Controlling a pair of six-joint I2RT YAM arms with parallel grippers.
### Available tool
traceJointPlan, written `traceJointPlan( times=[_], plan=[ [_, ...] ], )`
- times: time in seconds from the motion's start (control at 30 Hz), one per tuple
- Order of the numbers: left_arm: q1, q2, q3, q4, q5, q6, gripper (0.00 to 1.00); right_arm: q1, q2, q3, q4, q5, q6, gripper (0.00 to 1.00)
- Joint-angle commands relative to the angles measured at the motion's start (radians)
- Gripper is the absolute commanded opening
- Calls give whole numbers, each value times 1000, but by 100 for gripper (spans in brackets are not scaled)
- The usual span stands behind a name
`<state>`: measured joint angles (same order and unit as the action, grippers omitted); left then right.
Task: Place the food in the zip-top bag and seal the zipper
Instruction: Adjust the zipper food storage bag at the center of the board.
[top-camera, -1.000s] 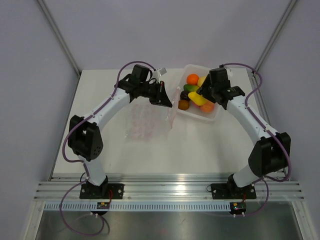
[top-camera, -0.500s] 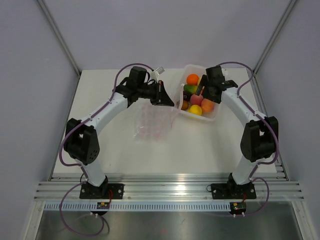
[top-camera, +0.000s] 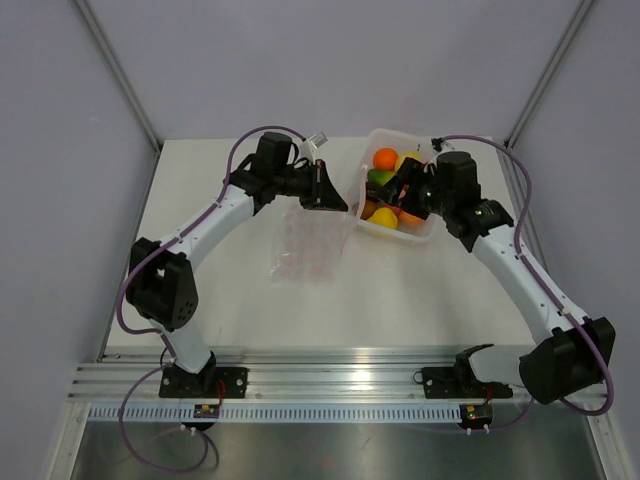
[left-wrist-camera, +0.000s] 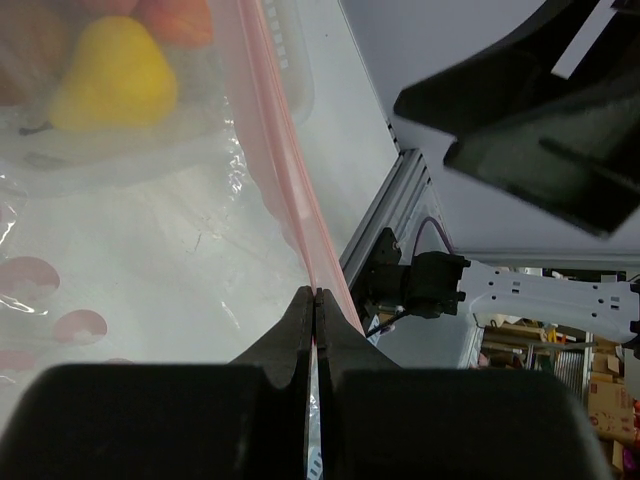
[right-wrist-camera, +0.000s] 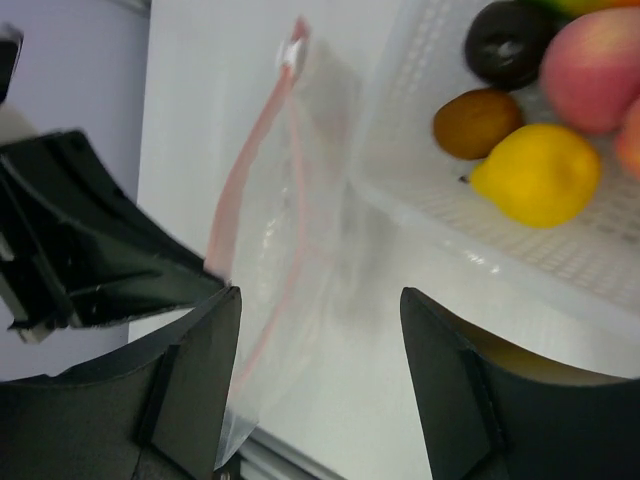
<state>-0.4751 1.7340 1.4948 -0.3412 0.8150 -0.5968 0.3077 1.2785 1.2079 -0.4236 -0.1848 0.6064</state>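
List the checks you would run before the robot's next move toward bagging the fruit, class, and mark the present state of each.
1. Left end effector shut on the zipper: ok.
2. Right end effector open and empty: ok.
3. Zip-top bag mouth open wide enough for a fruit: cannot tell.
4. Food lying exposed in the tray: ok.
5. Any food inside the bag: not ok; none shows in it.

The left gripper (top-camera: 330, 196) holds a clear zip-top bag (top-camera: 305, 245) by its edge beside a white tray (top-camera: 405, 236) of toy fruits (top-camera: 385, 158); the right gripper (top-camera: 399, 191) hovers over the tray.
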Motion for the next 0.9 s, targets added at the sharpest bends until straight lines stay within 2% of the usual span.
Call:
traceJointPlan(
  times=[0.0,0.1,0.27,0.3,0.4,0.5,0.53,0.63,0.7,0.77,0.8,0.87],
  plan=[
    [7,-48,10,48,10,-15,0,98,28,-27,65,-130,29,72],
    [7,-54,8,50,7,-20,0,175,88,7,37,-98,13,71],
    [7,-83,-5,27,-7,-3,0,188,140,12,48,-45,36,63],
    [7,-88,-7,22,-7,2,0,186,153,15,52,-39,38,56],
    [7,-105,-21,10,-7,14,0,186,186,33,48,-31,36,43],
    [10,-122,-34,1,-14,23,0,188,217,41,75,-47,44,34],
    [13,-128,-37,-1,-14,26,0,188,231,51,74,-62,43,21],
    [29,-142,-22,-48,-31,61,0,186,278,132,43,-41,26,0],
    [44,-151,34,-143,-77,97,0,186,298,186,-21,13,13,0],
    [70,-139,112,-218,-138,166,0,186,315,312,-66,97,-13,0],
    [94,-102,237,-325,-163,189,0,188,324,367,-93,131,-26,0],
    [122,-53,439,-436,-203,239,0,186,361,581,-147,153,-56,0]
  ],
)
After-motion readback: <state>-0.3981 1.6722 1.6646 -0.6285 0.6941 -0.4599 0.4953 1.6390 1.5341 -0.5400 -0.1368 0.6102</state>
